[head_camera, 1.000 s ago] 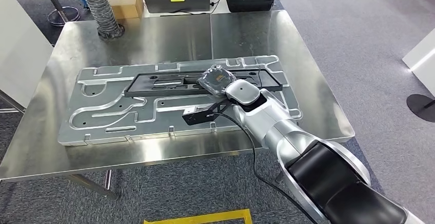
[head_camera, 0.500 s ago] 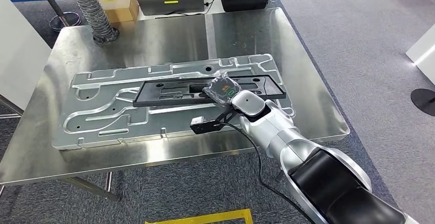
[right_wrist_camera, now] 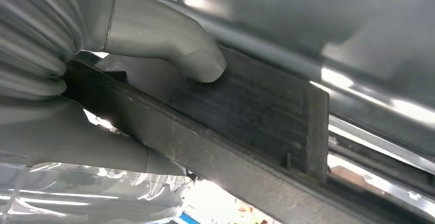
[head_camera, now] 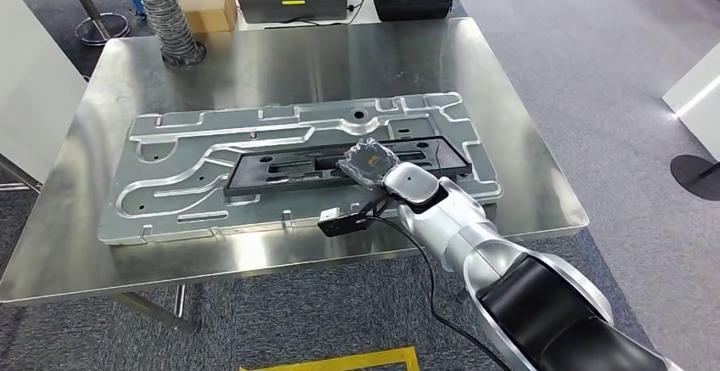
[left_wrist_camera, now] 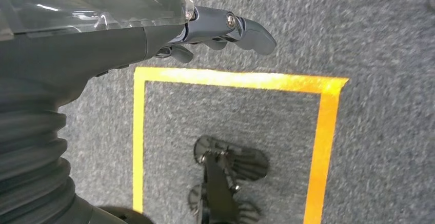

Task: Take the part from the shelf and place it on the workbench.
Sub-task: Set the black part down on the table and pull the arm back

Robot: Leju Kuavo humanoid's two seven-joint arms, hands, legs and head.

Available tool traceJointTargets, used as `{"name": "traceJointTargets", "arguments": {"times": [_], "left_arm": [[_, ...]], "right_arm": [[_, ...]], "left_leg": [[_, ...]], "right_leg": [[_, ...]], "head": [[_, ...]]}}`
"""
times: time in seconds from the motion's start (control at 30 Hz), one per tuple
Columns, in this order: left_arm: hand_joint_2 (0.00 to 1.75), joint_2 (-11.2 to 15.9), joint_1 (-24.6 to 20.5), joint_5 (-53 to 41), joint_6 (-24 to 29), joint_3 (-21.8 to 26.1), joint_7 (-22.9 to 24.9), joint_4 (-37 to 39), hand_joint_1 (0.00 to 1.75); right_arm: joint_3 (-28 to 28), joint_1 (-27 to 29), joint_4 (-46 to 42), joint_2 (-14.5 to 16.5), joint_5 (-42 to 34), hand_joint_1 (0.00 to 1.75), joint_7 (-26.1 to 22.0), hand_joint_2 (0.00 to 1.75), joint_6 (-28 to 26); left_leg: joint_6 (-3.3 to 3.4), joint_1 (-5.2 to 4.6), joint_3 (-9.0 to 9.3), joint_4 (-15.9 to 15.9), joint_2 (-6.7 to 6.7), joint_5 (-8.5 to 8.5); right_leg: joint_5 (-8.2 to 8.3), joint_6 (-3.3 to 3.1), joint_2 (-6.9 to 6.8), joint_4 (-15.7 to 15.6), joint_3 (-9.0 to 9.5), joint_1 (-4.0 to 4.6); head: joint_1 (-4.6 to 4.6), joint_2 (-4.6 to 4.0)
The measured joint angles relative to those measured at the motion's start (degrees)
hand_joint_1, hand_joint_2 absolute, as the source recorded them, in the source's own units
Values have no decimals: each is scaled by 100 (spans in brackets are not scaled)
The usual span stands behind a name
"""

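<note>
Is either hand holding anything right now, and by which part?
The right hand grips the black part by its long edge near the middle, thumb on its flat face. The left hand holds nothing.

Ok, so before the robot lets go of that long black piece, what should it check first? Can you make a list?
1. Right hand has hold of the black piece: ok, the thumb presses on it in the right wrist view.
2. Black piece is above the grooved metal plate on the table: ok.
3. Black piece lies flat on the plate: cannot tell.
4. Black piece fits within the plate's outline: ok.
5. Left hand is out of the way: ok, it hangs over the carpet, holding nothing.
6. Cable at the right wrist is free of the table edge: cannot tell.
</note>
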Motion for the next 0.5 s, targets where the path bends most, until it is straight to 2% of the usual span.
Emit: {"name": "traceJointTargets", "arguments": {"times": [0.03, 0.07, 0.1, 0.13, 0.2, 0.23, 0.27, 0.3, 0.37, 0.43, 0.5], "left_arm": [[175, 1, 1, 1, -1, -1, -19, 0, 0], [175, 2, 3, 1, -6, -2, -34, 0, 0], [175, 2, 5, 3, -13, -2, -42, 0, 0], [175, 2, 7, 8, -21, -2, -47, 0, 0], [175, -5, 7, 18, -28, -2, -49, 0, 0], [175, -13, 4, 24, -27, -2, -50, 1, 0], [131, -20, 2, 28, -23, -2, -53, 1, 0], [87, -27, 2, 32, -21, -2, -60, 2, 0], [0, -27, 5, 30, -18, -2, -86, 2, 0], [0, -24, 5, 21, -6, -5, -112, 2, 0], [0, -22, 4, 13, 10, -16, -116, 2, 0]], "right_arm": [[1, 23, 7, -8, 1, 86, -3, 87, -2], [1, 52, 15, -17, 2, 43, -5, 44, -4], [2, 77, 21, -26, 5, 0, -5, 0, -5], [2, 91, 26, -34, 8, 0, -5, 0, -7], [2, 84, 29, -42, 13, 0, -4, 0, -8], [2, 73, 29, -42, 13, 0, -2, 0, -7], [2, 65, 29, -42, 13, 0, 0, 0, -7], [2, 60, 29, -43, 13, 0, 3, 0, -7], [2, 58, 28, -51, 12, 0, 6, 0, -10], [2, 53, 27, -59, 11, 0, 5, 0, -25], [2, 53, 27, -60, 10, 0, -3, 0, -69]], "left_leg": [[10, -4, -2, 1, 1, -1], [15, -9, -1, 2, -1, -3], [17, -13, 2, 3, -5, -4], [17, -17, 8, 3, -8, -5], [10, -27, 26, 1, -12, -10], [-4, -41, 28, 3, -11, -15], [-26, -46, 27, 4, -10, -20], [-51, -48, 25, 0, -9, -21], [-113, -52, 35, -24, -7, -17], [-161, -57, 3, 78, -4, -110], [-195, -46, -228, 619, -1, -430]], "right_leg": [[-172, 15, -1, 415, -196, -4], [-263, 20, 0, 722, -346, -5], [-239, 14, 0, 816, -398, -4], [-111, -5, 0, 675, -337, -1], [285, -80, 0, -146, 53, 19], [428, -118, -4, -535, 239, 37], [507, -147, -6, -799, 363, 58], [520, -167, -8, -910, 410, 76], [535, -196, -6, -936, 417, 76], [571, -249, -15, -1004, 454, 38], [594, -289, -27, -1050, 482, 15]], "head": [[0, 0], [0, 0], [0, 0], [0, 0], [0, 0], [0, 0], [0, 0], [0, 0], [-1, 0], [-1, 0], [-1, 0]]}}
